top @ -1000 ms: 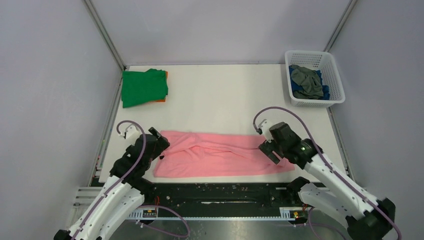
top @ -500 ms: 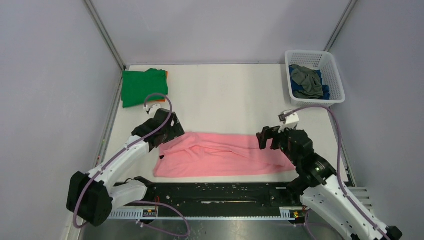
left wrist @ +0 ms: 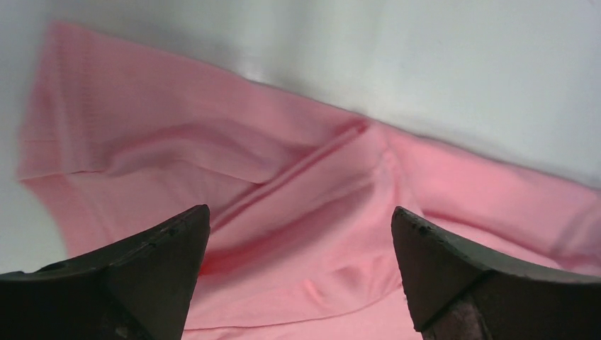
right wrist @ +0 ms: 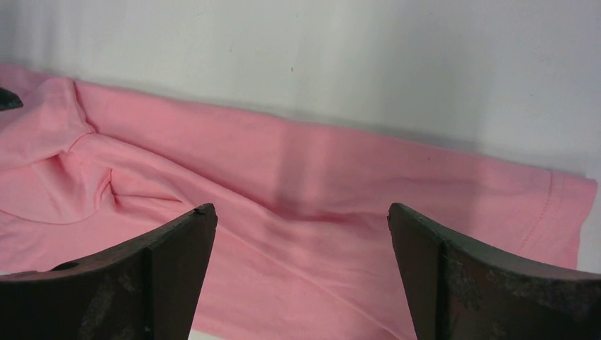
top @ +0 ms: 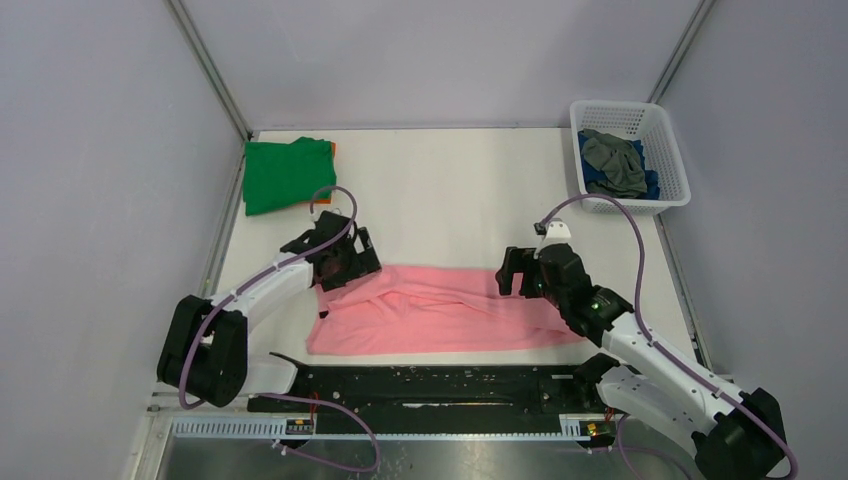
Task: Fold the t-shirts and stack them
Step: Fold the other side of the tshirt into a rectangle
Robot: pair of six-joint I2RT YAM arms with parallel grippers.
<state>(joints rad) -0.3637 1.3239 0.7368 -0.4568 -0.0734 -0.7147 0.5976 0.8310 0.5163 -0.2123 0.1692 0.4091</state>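
Left claw [top: 343,265] and right claw [top: 512,275] spread over pink t-shirt [top: 440,315]
Left at its 10 o'clock corner; right at 2 o'clock

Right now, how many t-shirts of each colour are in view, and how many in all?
Pink t-shirt: 1
Green t-shirt: 1
Orange t-shirt: 1, only its edge showing under the green one
Grey t-shirt: 1, in the basket
Blue t-shirt: 1, also in the basket
Total: 5
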